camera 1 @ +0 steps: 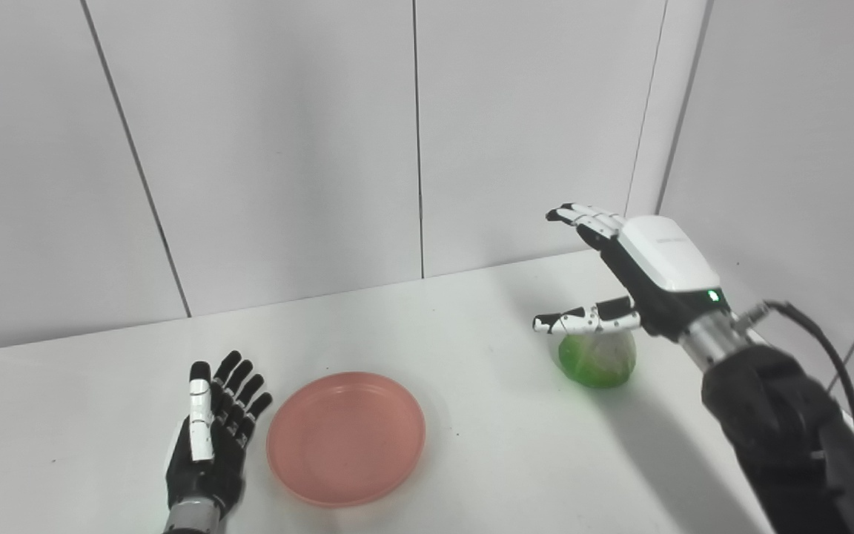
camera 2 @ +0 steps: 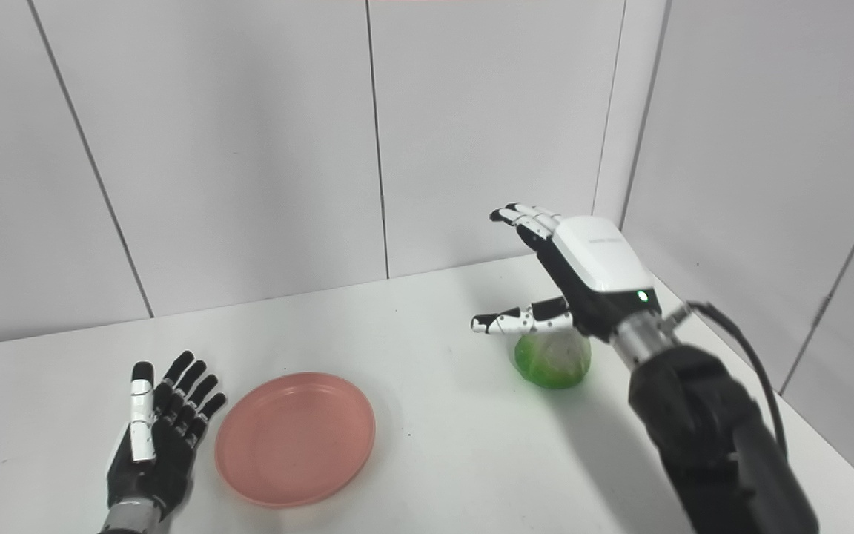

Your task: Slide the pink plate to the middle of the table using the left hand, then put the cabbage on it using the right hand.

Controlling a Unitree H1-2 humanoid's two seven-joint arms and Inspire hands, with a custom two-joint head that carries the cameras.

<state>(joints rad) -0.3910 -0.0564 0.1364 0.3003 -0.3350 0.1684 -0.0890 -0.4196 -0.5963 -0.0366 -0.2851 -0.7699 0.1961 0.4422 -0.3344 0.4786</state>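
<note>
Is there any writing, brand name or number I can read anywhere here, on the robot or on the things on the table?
Small grey print on the white back shell of the right hand: there, but too small and blurred to read.
Left hand: no writing visible.
Pink plate: no writing visible.
Cabbage: no writing visible.
Table and wall panels: no signs or numbers.

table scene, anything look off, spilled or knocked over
Nothing stands out. The pink plate lies flat and empty on the white table, beside the open left hand. The cabbage sits intact on the table under the open right hand. No spills or damage show.
</note>
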